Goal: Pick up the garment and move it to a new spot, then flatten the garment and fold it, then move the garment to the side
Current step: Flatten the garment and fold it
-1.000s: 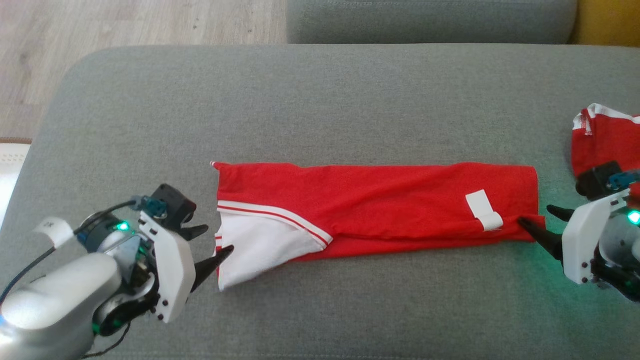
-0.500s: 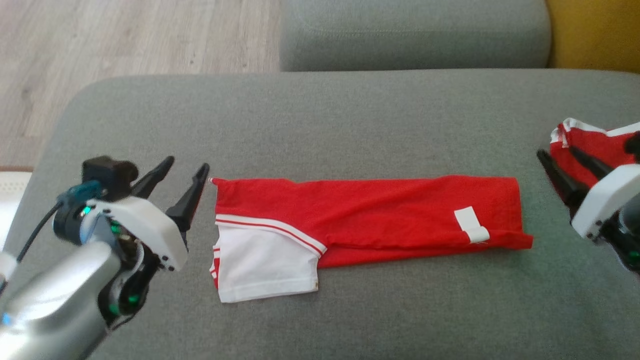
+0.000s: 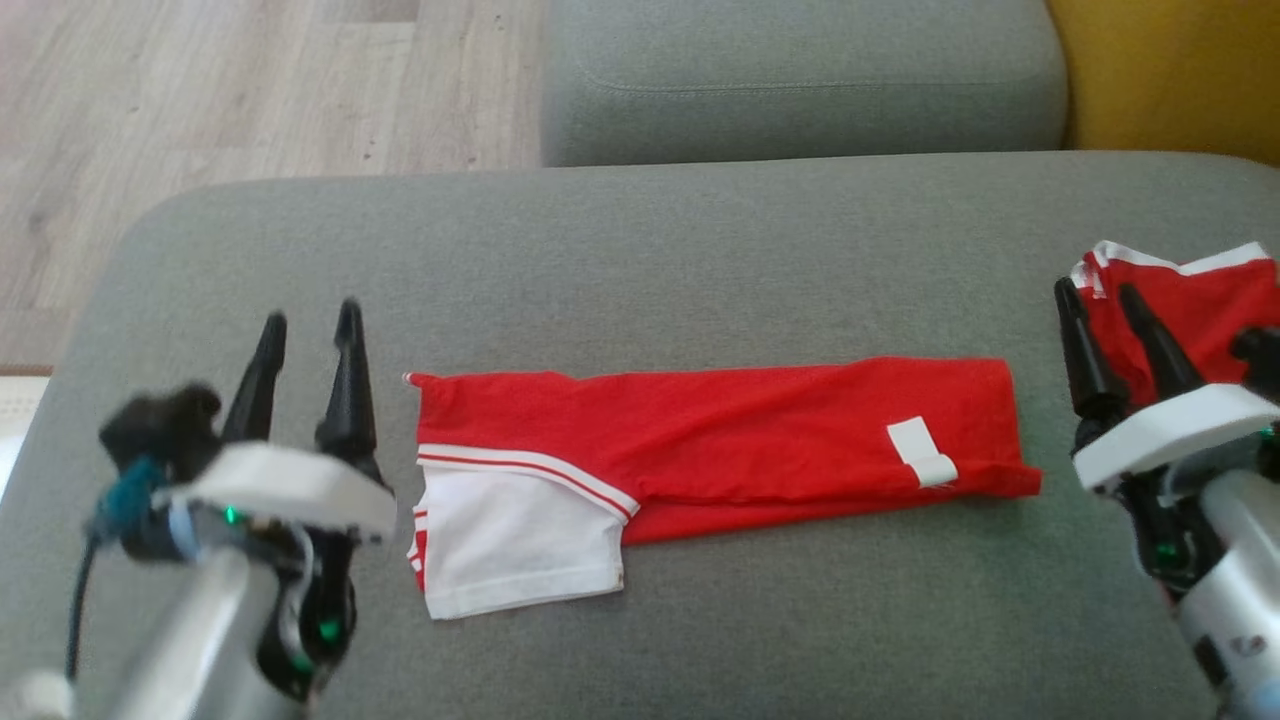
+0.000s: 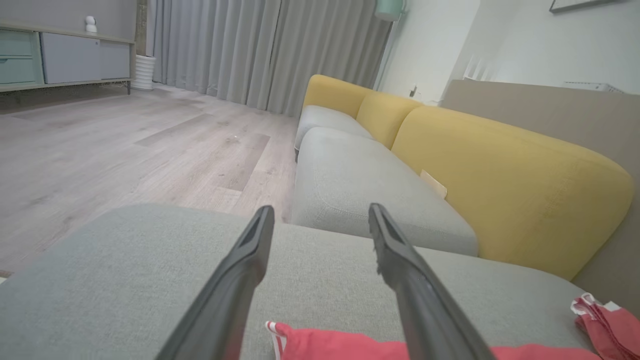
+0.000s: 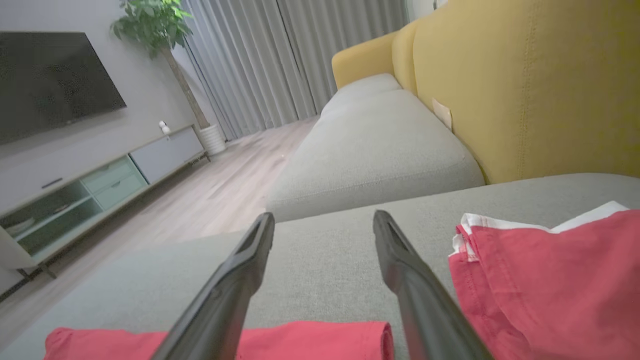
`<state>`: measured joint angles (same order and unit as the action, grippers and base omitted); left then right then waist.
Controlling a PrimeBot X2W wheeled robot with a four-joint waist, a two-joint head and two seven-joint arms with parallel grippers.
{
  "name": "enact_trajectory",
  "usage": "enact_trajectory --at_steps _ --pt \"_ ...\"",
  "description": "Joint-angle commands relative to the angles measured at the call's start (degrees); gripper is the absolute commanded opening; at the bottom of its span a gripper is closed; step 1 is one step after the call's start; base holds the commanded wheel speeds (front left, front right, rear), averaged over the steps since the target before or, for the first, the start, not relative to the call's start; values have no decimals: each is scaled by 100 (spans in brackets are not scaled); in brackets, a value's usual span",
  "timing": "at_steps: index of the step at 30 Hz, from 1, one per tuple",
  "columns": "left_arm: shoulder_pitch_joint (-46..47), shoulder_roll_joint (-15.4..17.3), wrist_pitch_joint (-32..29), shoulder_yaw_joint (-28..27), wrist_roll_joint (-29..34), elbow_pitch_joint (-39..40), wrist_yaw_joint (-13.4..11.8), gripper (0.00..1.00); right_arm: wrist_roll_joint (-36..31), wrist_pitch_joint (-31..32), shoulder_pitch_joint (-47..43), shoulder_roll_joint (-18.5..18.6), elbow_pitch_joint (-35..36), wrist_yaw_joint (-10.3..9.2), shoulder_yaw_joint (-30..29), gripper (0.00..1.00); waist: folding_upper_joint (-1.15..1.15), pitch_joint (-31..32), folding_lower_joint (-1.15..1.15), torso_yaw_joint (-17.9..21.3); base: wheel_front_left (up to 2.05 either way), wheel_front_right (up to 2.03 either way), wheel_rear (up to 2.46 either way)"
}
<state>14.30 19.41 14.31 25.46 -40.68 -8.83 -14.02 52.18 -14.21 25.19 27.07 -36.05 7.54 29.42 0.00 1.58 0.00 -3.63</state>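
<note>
Red jersey (image 3: 760, 430) folded in long strip on grey cushion (image 3: 640, 250) — left gripper (image 3: 310, 315), right gripper (image 3: 1097, 290) flank ends, jaws wide, empty.

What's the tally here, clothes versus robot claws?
Red garments: 2, the folded jersey and the smaller red garment.
Grippers: 2, the left gripper and the right gripper, both open.
Total: 4.

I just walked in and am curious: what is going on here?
A two-armed robot is folding a red jersey on a grey cushion. The jersey lies in a long folded strip, white sleeve at the left. The left gripper and right gripper stand open beside its ends, holding nothing. A smaller red garment lies at the right.
</note>
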Motion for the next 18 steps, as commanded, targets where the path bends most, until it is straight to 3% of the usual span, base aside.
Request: enact_trajectory --at_steps 1,9,18 --pt "26 -60 68 -505 209 217 77 100 -314 -75 -73 -71 263 -5 -266 100 0 4 0 49 0 0 0" --pt "-982 -999 68 -1424 1751 464 827 100 -2045 -77 -1061 -1174 902 -5 -1636 100 0 -29 0 159 0 0 0" --pt "-1272 -1535 68 -2015 2490 337 1534 100 -2836 -74 -1460 -1740 1071 -5 -2171 100 0 -89 0 107 0 0 0"
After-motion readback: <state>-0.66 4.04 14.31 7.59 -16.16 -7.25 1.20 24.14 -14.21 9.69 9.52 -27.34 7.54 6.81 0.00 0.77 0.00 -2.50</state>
